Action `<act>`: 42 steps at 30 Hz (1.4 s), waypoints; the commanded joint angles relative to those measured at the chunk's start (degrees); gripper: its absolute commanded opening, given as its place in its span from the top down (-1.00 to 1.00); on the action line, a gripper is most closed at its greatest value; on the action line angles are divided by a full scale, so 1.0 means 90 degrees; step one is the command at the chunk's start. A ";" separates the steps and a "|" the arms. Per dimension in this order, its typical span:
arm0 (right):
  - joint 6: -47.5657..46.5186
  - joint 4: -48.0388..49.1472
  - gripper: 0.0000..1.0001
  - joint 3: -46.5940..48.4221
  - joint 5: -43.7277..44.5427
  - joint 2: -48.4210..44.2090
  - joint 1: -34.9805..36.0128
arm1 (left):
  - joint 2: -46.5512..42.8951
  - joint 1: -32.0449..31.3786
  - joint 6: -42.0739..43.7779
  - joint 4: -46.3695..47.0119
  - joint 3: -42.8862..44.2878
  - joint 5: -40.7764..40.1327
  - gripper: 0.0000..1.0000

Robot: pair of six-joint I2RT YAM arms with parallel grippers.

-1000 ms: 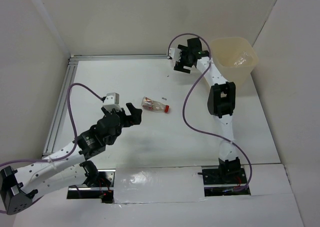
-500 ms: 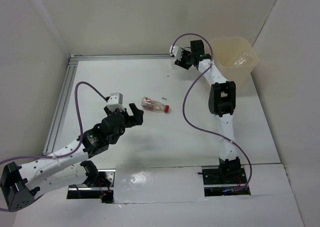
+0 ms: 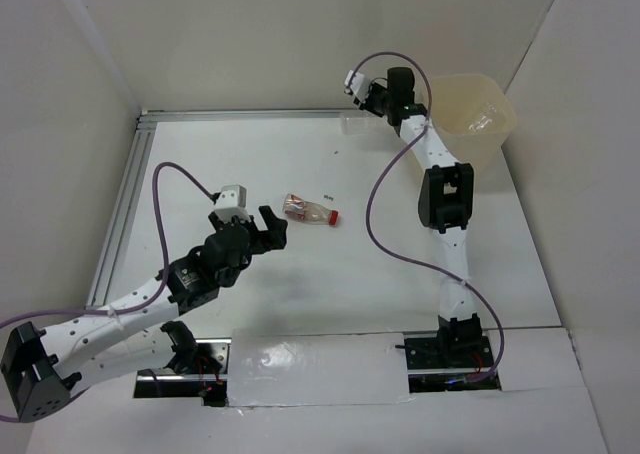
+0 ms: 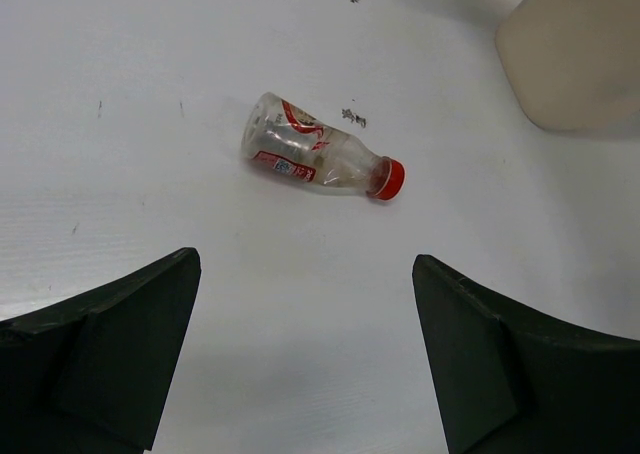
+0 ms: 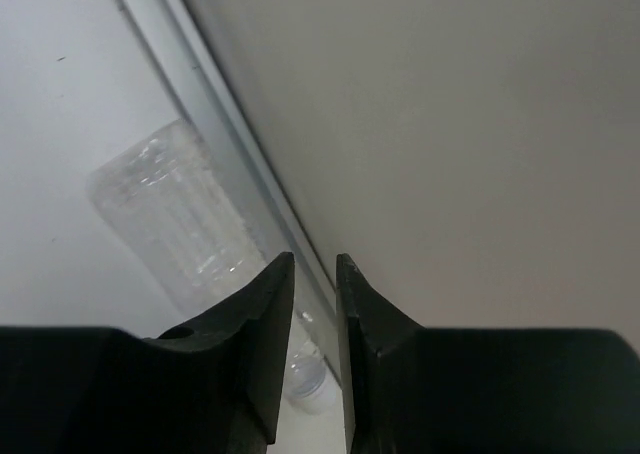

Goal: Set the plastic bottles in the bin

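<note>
A short plastic bottle with a red cap (image 3: 308,210) (image 4: 320,159) lies on its side mid-table. My left gripper (image 3: 268,229) (image 4: 305,259) stands open just short of it, jaws wide and empty. A clear crinkled bottle (image 3: 355,124) (image 5: 175,214) lies against the far rail. My right gripper (image 3: 366,96) (image 5: 315,261) hangs above it near the back wall. Its jaws stand almost together with only a thin slit and nothing between them. The cream bin (image 3: 480,146) (image 4: 575,64) stands at the far right, and one clear bottle (image 3: 483,124) shows through inside it.
An aluminium rail (image 3: 240,115) (image 5: 230,164) runs along the far edge, and another rail (image 3: 118,214) along the left. White walls close in at the back and both sides. A small dark speck (image 3: 327,196) lies beside the red-capped bottle.
My right gripper has risen toward the back wall and closed its jaws, uncovering the clear bottle by the rail. My left gripper has barely moved, still open.
</note>
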 commanded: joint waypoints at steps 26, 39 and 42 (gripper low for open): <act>-0.1253 -0.1029 0.30 0.0391 0.0326 0.0434 -0.0027 | 0.0129 0.0097 -0.0201 0.0274 0.0030 -0.0022 -1.00; -0.1039 -0.1938 0.05 -0.0831 -0.0406 -0.1042 0.0051 | 0.0187 0.0097 -0.0143 0.0586 0.0030 0.0232 -1.00; -0.0776 -0.1656 -0.34 -0.0763 -0.0513 -0.1315 0.0109 | 0.0246 0.0097 -0.0143 0.0586 0.0030 0.0300 -1.00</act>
